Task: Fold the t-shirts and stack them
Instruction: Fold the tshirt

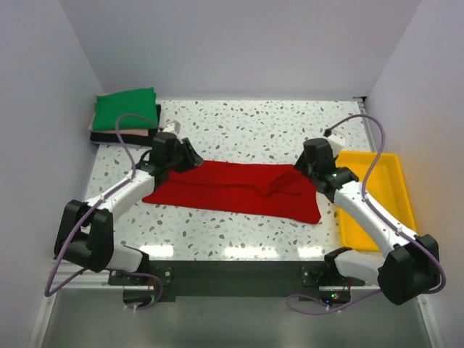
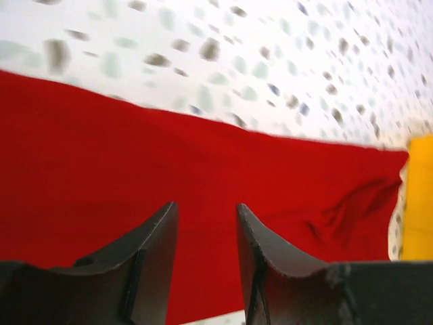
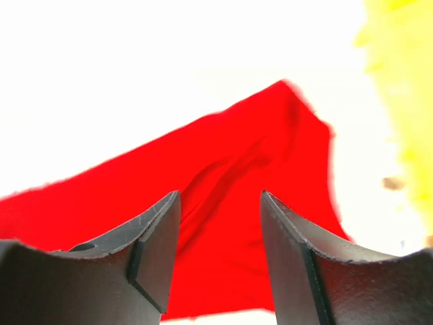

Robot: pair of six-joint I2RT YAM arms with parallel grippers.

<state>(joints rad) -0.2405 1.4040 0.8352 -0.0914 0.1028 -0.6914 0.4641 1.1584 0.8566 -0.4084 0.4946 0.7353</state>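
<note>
Top external view shows a bright red t-shirt (image 1: 235,190) lying as a long, flattened band across the middle of the frame on a speckled table (image 1: 254,123). The left gripper (image 1: 190,156) sits over the shirt's upper left end, and the right gripper (image 1: 301,170) over its upper right end. Both wrist views show the fingers spread apart with only red cloth below the gap and nothing pinched. At upper left, a green folded t-shirt (image 1: 127,109) tops a stack (image 1: 119,135) with pale pink and black layers beneath. A yellow tray (image 1: 395,181) sits at right. The red shirt looks partway folded. The next move likely calls for gripping one short end and carrying it over the other.
</note>
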